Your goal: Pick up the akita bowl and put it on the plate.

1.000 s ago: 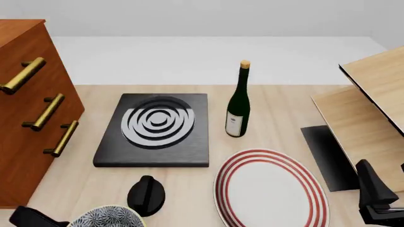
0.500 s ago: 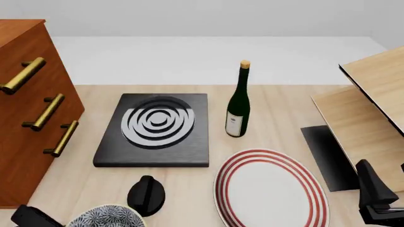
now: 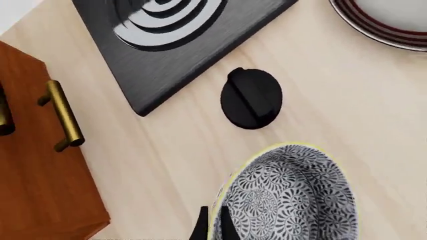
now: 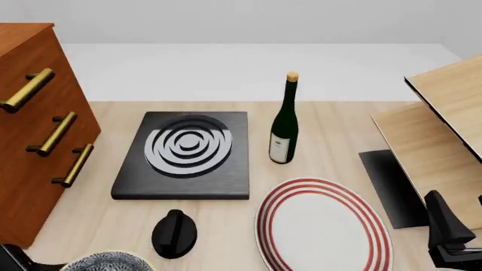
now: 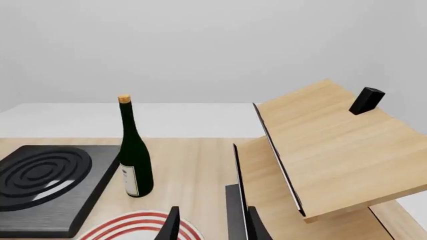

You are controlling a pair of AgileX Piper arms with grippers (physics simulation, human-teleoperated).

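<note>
Down at the near-left corner of the table, the left gripper [image 3: 212,227] pinches the rim of the akita bowl [image 3: 288,197]: in the left wrist view two dark fingertips [image 3: 201,229] straddle the pale yellow edge, one outside the wall and one inside over the black-and-white floral pattern. In the front view only the top arc of the bowl [image 4: 108,262] shows at the lower edge, with a piece of the dark left arm beside it at the corner, so whether it sits on the wood or is lifted cannot be told. Just beyond the bowl stands a small black knob [image 4: 174,233], apart from it, and farther on lies a black square slab [image 4: 183,155] with grey concentric circles. A wooden cabinet [image 4: 34,130] with brass handles [image 4: 57,133] fills the left side. The plate [image 4: 322,226], white with red rings around its rim, lies to the right of the knob, well apart from the bowl and bare. Behind the plate a dark green wine bottle [image 4: 285,121] stands upright with a pale label. The right gripper [image 5: 211,225] hangs near the plate's far right edge, its two fingers spread apart and holding nothing. To its right a light wooden shelf unit [image 4: 441,121] rises from the table, with a small black block [image 5: 366,100] on its top board.
</note>
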